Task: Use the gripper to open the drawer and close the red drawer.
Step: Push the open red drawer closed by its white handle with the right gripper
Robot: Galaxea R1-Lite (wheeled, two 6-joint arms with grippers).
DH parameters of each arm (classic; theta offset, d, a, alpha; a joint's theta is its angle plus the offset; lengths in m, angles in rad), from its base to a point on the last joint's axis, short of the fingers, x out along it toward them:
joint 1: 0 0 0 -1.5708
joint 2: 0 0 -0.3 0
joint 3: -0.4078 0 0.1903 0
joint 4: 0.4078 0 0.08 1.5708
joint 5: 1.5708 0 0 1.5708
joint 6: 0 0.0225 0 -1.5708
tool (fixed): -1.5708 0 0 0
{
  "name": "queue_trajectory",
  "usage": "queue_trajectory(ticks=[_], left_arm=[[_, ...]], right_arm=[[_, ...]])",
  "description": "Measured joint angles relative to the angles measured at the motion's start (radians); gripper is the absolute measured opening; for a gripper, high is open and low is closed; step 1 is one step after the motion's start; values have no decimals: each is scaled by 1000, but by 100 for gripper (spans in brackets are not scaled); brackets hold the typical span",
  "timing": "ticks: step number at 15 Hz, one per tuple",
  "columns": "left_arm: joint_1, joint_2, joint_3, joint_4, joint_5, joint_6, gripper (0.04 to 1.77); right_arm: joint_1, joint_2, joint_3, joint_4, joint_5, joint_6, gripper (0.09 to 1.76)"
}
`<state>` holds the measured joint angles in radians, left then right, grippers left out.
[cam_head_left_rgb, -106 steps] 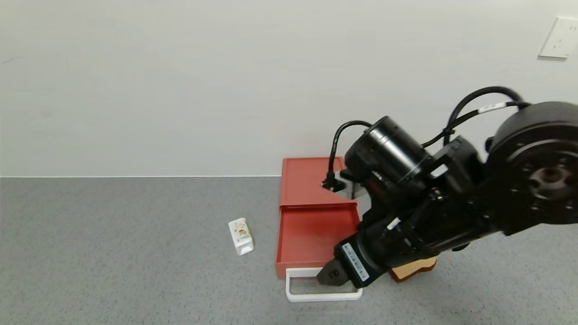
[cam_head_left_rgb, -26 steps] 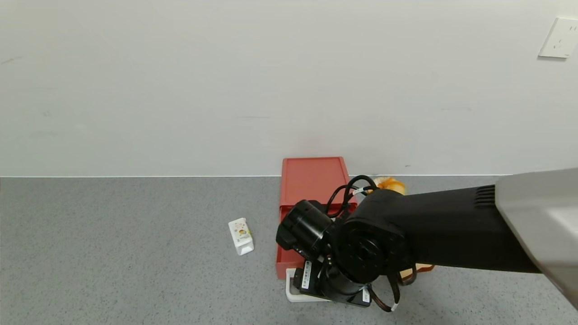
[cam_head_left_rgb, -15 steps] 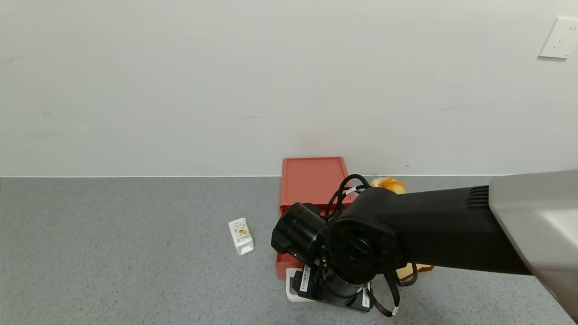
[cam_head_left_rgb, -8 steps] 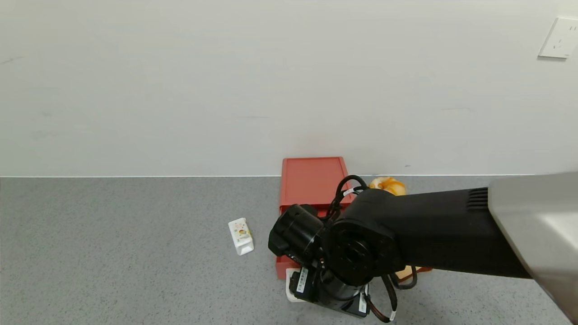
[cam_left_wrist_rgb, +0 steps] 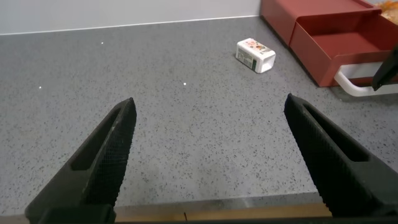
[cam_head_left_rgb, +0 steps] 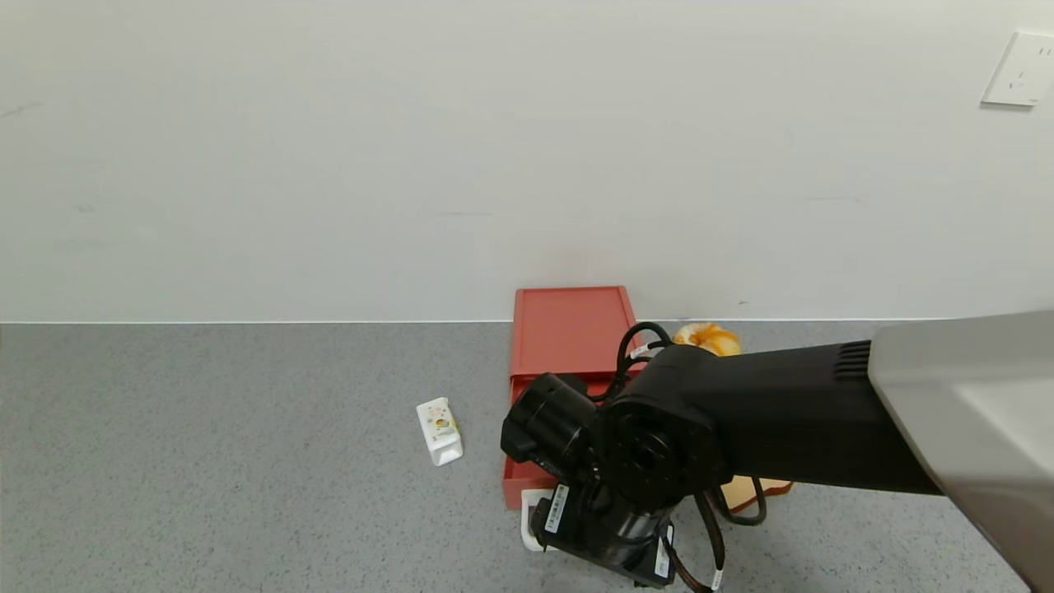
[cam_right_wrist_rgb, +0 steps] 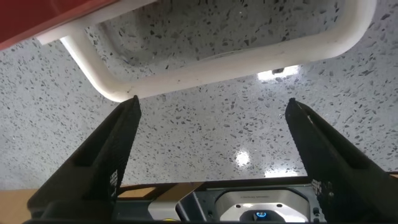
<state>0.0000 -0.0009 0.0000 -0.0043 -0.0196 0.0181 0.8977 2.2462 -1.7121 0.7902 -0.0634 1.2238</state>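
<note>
The red drawer (cam_head_left_rgb: pixel 568 329) stands against the wall with its tray (cam_head_left_rgb: pixel 517 482) pulled out toward me. Its white loop handle (cam_head_left_rgb: pixel 528 504) lies on the table at the front. My right gripper (cam_head_left_rgb: pixel 599 539) points straight down over the handle and hides most of it and the tray. In the right wrist view the gripper (cam_right_wrist_rgb: pixel 212 104) is open and empty, with the handle (cam_right_wrist_rgb: pixel 211 65) just beyond its fingertips, not between them. My left gripper (cam_left_wrist_rgb: pixel 209 102) is open and empty, well above the table's front edge, far from the drawer (cam_left_wrist_rgb: pixel 336 43).
A small white carton (cam_head_left_rgb: pixel 439 431) lies left of the tray. An orange bun (cam_head_left_rgb: pixel 706 336) sits right of the drawer by the wall. A slice of bread (cam_head_left_rgb: pixel 753 490) lies right of the tray, partly under my arm.
Seven seconds ago my right gripper lay slanted at the handle; it now points straight down over it. In the last second it shifted slightly toward me. The tray has not moved.
</note>
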Motion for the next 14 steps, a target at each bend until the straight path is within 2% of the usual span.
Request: queue_trajectory(ticks=[14], left_arm=[[0,0,-1,0,0,0,172]], right_arm=[[-13,-6,-1,-4,4,0,171]])
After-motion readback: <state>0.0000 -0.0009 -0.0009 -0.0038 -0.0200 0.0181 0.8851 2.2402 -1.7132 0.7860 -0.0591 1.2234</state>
